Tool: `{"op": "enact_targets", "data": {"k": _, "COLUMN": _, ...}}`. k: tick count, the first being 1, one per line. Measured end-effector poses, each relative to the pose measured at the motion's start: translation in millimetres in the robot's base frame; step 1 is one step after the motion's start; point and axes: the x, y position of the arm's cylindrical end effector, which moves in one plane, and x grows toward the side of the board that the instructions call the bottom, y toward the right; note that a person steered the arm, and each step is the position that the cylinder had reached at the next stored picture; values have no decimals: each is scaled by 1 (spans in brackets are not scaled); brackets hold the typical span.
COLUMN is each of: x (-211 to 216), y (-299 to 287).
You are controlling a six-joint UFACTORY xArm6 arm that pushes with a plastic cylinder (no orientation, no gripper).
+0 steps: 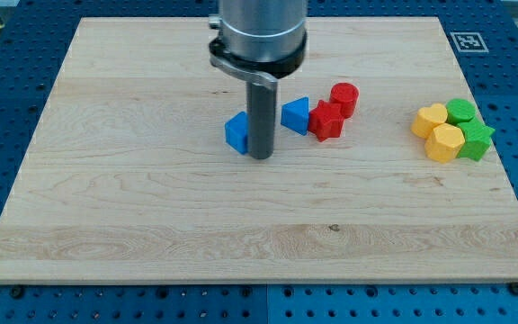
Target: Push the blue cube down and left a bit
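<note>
You have no gripper; my tip touches the blue cube's right side, placed to push leftward.

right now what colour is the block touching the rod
Blue: the blue cube, beside my tip, camera view.

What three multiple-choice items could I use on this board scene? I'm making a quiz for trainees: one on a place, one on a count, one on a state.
1. Where is my tip relative to the blue cube?
A. At its right side
B. Far off at the view's left
C. Beside the yellow blocks

2. How many red blocks are there?
A. One
B. Two
C. Four

3. How do the red star block and the red cylinder stand?
A. Stacked
B. Side by side
C. Far apart

Key: 1 A, the rod stands against the cube's right; 2 B, only two show; 3 B, both rest adjoining on the board.
</note>
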Motion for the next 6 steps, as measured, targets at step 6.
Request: {"op": "enact_targets", "data": {"k": 6, "x": 0, "y": -53}}
